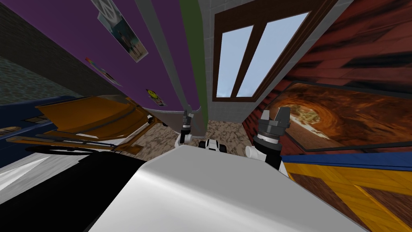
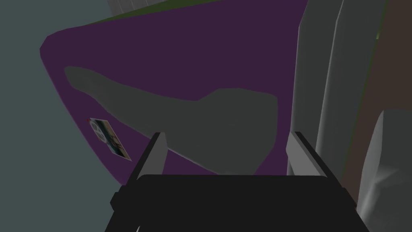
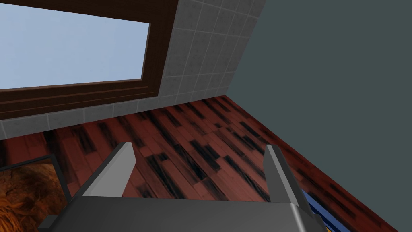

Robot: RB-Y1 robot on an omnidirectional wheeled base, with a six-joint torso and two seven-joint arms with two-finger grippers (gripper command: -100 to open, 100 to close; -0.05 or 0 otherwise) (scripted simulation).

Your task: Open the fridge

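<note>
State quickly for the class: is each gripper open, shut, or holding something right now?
Left gripper: open, holding nothing, facing the purple fridge door.
Right gripper: open, holding nothing.

A home kitchen: purple fridge (image 1: 136, 76) bearing photos (image 1: 124, 32), wooden cabinets (image 1: 342, 189), window (image 1: 257, 52).

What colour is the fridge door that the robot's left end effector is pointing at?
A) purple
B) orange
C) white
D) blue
A: in the left wrist view, the fridge door ahead of the open left end effector is purple, with a grey handle running along its edge.
</note>
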